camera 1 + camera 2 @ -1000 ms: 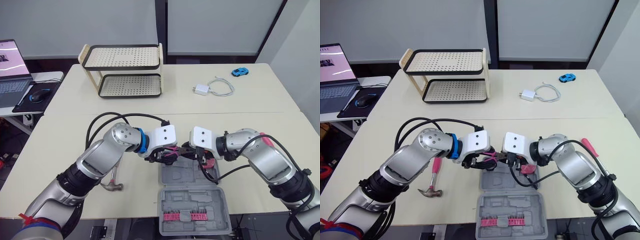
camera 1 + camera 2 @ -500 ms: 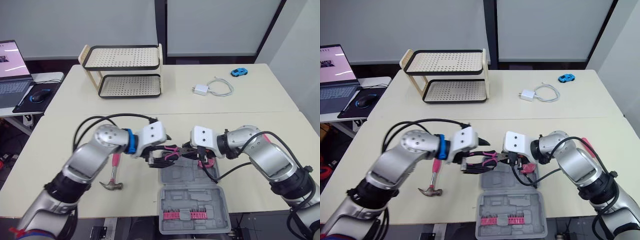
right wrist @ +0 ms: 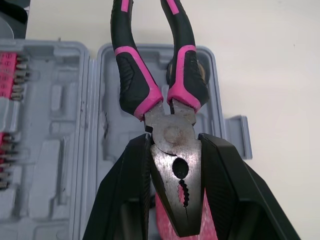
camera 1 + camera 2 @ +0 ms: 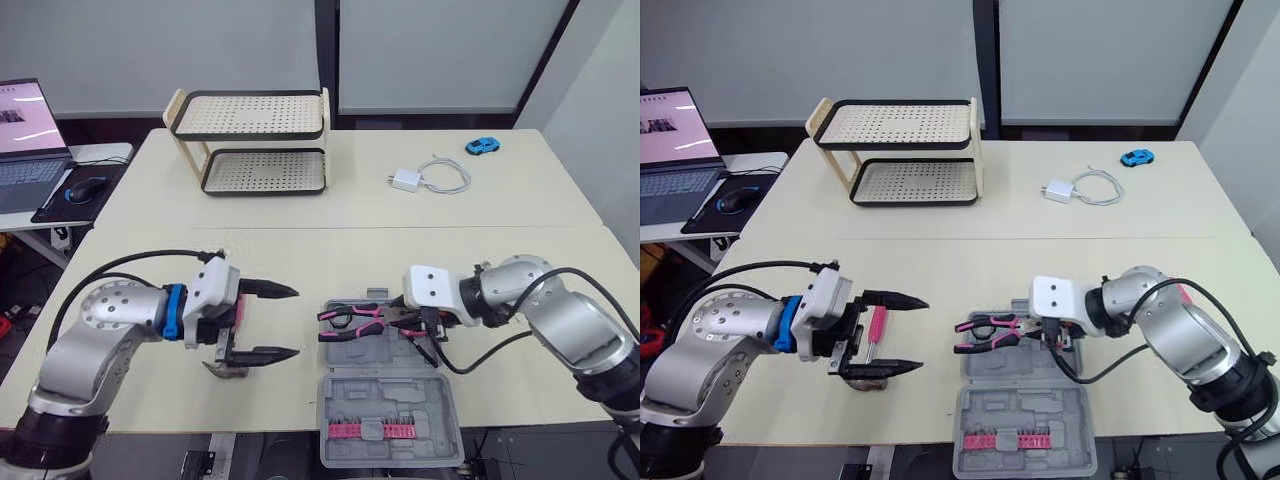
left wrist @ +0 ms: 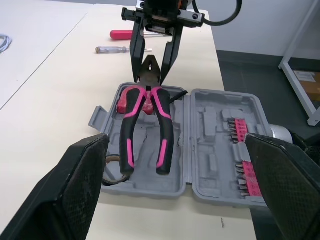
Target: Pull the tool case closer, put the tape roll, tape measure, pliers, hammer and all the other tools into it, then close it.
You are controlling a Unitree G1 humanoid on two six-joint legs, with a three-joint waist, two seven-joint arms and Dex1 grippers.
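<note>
1. Pliers (image 5: 150, 95) pinched at the steel head by right pincer (image 3: 173, 141); long axis runs straight out from its tips, handles over the tool case (image 4: 390, 400) (open on the counter (image 4: 300, 250)).
2. Left pincer (image 4: 296, 322) spread wide, hammer (image 4: 877, 325) just beneath.

Lit brightly and evenly, apparently from overhead, with no hard beam from any side. Only soft, faint shadows on the pale table (image 4: 450, 250) directly beneath the left gripper (image 4: 296, 322), and in the tool case (image 5: 215, 150) just under the pliers (image 3: 172, 150) clamped in the right gripper (image 3: 173, 142). Mild sheen on the steel head between that gripper's fingers (image 3: 130, 190), without harsh glare. Nearly washed to white far beyond the left gripper in its wrist view. Stretched toward the edges there, with its own fingers (image 5: 75, 190) looming wide on either side. Deeper shade well ahead of both grippers, under the rack (image 4: 250, 140).
</note>
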